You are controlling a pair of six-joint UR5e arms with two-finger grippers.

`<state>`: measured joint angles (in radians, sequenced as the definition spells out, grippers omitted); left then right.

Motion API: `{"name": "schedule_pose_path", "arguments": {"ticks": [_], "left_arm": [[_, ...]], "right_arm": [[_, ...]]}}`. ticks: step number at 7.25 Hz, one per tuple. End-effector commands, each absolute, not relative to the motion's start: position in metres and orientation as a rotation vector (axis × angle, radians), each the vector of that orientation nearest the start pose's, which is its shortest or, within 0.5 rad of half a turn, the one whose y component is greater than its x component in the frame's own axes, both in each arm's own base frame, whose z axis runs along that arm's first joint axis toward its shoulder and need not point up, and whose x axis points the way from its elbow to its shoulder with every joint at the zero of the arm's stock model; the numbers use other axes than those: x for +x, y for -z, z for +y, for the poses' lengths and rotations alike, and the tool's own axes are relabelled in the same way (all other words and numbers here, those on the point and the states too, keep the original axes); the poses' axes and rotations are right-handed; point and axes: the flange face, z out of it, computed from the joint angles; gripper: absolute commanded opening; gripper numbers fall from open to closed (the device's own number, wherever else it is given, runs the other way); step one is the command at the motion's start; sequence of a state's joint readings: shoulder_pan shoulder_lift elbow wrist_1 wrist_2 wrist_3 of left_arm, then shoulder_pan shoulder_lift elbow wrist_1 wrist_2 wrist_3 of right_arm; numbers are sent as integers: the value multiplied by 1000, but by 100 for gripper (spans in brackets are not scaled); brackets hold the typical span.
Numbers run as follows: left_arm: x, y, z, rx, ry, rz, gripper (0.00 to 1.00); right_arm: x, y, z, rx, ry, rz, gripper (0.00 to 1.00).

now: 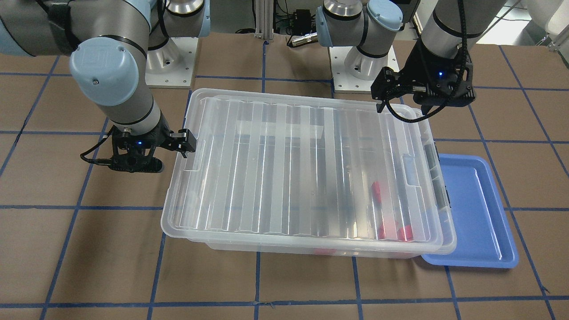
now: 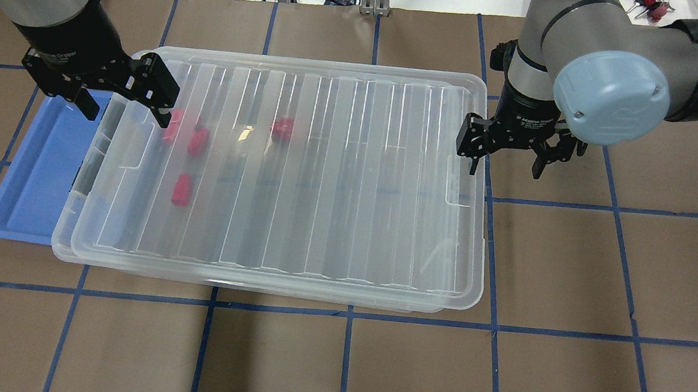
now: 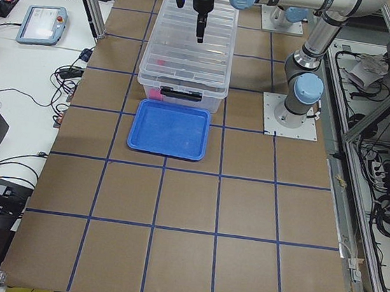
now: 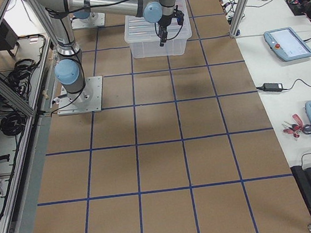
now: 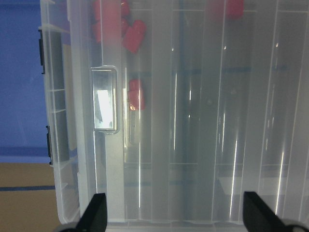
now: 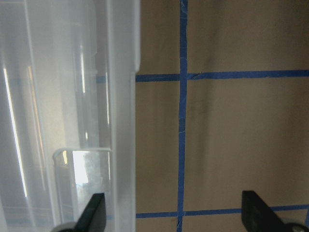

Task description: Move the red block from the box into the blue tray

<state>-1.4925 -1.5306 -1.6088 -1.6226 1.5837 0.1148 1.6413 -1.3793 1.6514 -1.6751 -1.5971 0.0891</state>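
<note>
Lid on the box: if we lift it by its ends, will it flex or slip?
Probably light and somewhat flexible: the lid is thin, clear, wide plastic, though its ribs should limit sag. Likely slippery, given the glossy glare. It seems to sit slightly askew on the box, so it may slide when nudged.

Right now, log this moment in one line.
lid: on box; red blocks: inside box; blue tray: empty; left gripper: open; right gripper: open

The right pincer (image 4: 169,30) over the near end of the box (image 4: 142,43).
</note>
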Motion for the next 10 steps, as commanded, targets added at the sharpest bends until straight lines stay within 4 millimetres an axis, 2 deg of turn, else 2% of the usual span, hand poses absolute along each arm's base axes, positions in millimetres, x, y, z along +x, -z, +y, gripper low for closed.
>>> {"name": "schedule_pose_path", "arguments": {"ticks": [1,5,9,10], "left_arm": [[-95,-486,-478,65,-71,3132,100],[-94,-485,-478,65,-71,3132,100],[-94,-485,-478,65,-71,3132,100],[-94,-485,-478,65,-71,3132,100]], "right_arm": [[168,-358,-530,23,-269,3171,100],[168,-352,-531,20,-288,3172,100],[146,-351,-535,16,-300,3241,100],[134,-351,-538,20,-305,3275,100]]}}
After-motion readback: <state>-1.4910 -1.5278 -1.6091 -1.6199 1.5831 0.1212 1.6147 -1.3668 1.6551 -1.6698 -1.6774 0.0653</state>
